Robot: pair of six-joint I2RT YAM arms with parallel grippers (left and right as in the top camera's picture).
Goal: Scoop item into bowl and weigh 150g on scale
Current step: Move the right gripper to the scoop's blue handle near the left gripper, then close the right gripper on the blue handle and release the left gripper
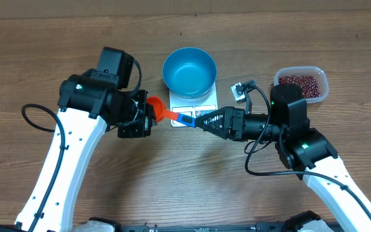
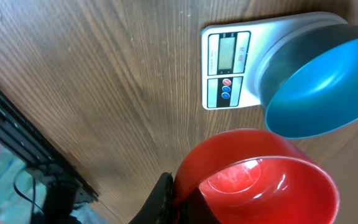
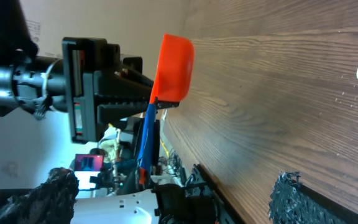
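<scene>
Clamps the left gripper [image 1: 145,118], left of centre in the overhead view, shut on the red cup of a scoop [image 1: 158,107]. Carries the scoop with the cup toward the left and the blue handle [image 1: 185,119] running right, over the lower left corner of the scale [image 1: 201,103] as seen from above.

Points the right gripper [image 1: 201,120] leftward at the handle's end, just right of centre, jaws spread wide and holding nothing. Cannot tell from above whether touching the handle.

From the right wrist, shows the two textured fingers [image 3: 48,193] at the bottom corners, well apart. Farther off, upper middle of that frame: the scoop, pinched at the cup by the other gripper, handle hanging down.

Sitting on the scale, upper centre of the overhead view: the blue bowl [image 1: 189,72], covering the scale's upper part, plain blue inside.

Heaped in a clear tub [image 1: 323,82] at upper right, well apart from bowl and scoop: the beans [image 1: 301,82].

From the left wrist, looks onto the red cup filling the lower right, one dark finger [image 2: 160,199] at its lower left edge. Above it: the scale's display and buttons, upper middle, with the bowl at the right edge.
</scene>
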